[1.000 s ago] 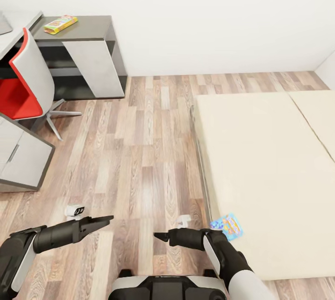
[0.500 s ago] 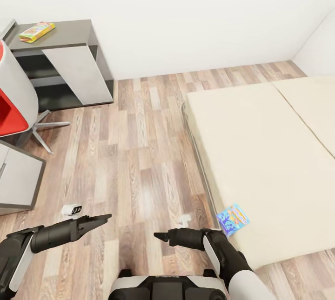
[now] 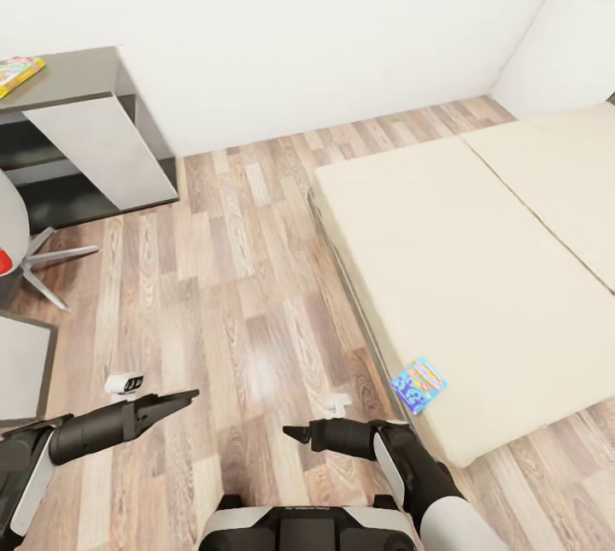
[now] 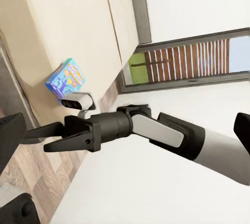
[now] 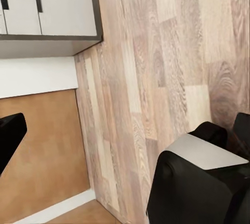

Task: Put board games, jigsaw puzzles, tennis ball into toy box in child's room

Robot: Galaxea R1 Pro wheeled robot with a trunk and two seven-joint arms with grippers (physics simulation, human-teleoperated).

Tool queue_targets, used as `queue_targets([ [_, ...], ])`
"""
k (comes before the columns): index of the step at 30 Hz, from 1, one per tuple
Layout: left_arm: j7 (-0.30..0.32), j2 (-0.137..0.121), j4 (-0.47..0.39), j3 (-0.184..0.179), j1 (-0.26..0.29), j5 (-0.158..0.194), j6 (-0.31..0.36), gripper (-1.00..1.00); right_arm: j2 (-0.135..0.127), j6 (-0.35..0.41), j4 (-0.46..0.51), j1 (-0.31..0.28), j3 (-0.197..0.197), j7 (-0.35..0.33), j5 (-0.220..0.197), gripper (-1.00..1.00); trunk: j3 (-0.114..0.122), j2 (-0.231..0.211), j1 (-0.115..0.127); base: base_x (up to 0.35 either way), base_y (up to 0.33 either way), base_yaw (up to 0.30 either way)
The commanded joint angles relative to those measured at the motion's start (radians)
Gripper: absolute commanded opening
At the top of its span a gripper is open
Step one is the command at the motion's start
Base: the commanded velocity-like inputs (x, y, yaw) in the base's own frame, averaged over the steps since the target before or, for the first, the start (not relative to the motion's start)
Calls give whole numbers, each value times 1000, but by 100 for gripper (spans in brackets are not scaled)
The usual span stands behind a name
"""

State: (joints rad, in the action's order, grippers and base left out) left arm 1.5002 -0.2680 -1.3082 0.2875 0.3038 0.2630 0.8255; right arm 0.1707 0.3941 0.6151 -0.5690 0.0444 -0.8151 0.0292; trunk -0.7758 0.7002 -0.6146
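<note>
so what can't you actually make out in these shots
- Colourful box on the dark desk wing, head view: cut by the left edge, print unreadable.
- Blue board game on the bed: figures too small to read.
- Red chair: mostly out of frame.
- Right gripper in the left wrist view: jaws overlap, gap unclear.

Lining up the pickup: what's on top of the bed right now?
One blue board game lies flat near the mattress corner closest to the right gripper. The rest of the bed in view is bare; its far end is out of frame.
</note>
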Motion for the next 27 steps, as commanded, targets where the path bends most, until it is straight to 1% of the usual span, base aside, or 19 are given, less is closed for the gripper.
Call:
queue_targets([
  [1,3,0,0,1,0,1,11,100,1,1,1,0,5,-5,3,100,-1,1,0,0,7,-280],
  [4,3,0,0,4,0,1,11,100,1,-21,0,0,4,-5,3,100,-1,1,0,0,3,-280],
  [8,3,-1,0,6,0,1,11,100,1,-27,0,0,4,-5,2,100,-1,1,0,0,1,-280],
  [16,3,-26,0,6,-1,5,11,100,1,-31,0,0,5,-6,2,100,0,1,0,0,37,-279],
  [21,3,-29,0,5,0,5,11,100,1,-32,0,0,5,-6,1,100,4,1,0,0,149,-262],
  [27,3,-30,0,5,-1,5,11,100,1,-33,0,0,5,-6,2,100,10,1,0,0,25,-257],
])
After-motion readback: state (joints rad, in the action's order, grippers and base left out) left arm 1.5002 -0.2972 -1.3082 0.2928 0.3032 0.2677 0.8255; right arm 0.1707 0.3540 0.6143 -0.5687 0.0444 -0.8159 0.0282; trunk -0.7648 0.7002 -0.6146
